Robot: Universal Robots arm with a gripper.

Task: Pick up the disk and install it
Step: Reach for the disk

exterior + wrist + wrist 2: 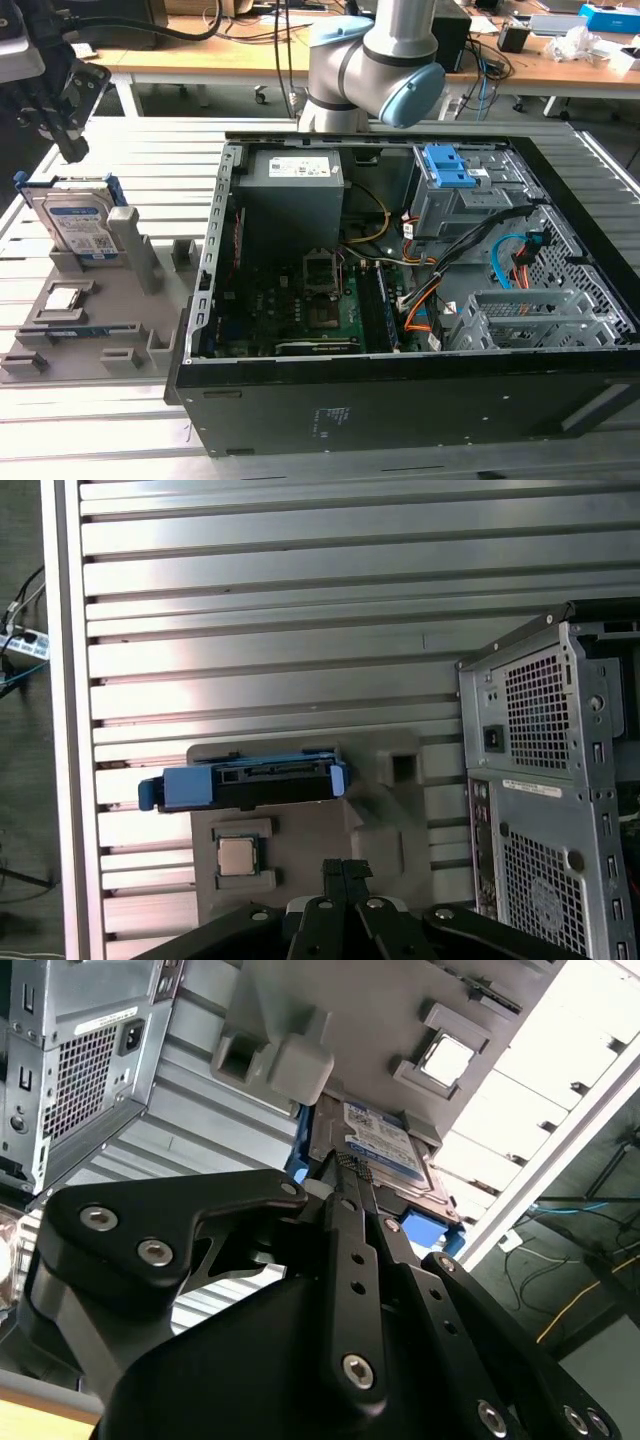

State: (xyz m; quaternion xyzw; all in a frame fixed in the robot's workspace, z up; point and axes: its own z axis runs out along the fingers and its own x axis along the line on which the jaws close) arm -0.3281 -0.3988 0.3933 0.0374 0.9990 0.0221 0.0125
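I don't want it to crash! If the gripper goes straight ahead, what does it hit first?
The black gripper would probably meet the upright silver hard drive with its blue plastic frame; depth is unclear.

Raised gripper, jaws pressed together

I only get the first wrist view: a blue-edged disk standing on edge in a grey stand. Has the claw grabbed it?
Observer: No. In the exterior view the claw hangs above the disk, with a gap between them.
Operator: What's on the disk's flat side?
Observer: A white-and-blue label, which faces the exterior view.
Operator: And the grey box beside the stand?
Observer: It's a computer case. In the exterior view it lies open, with its circuit board showing inside.
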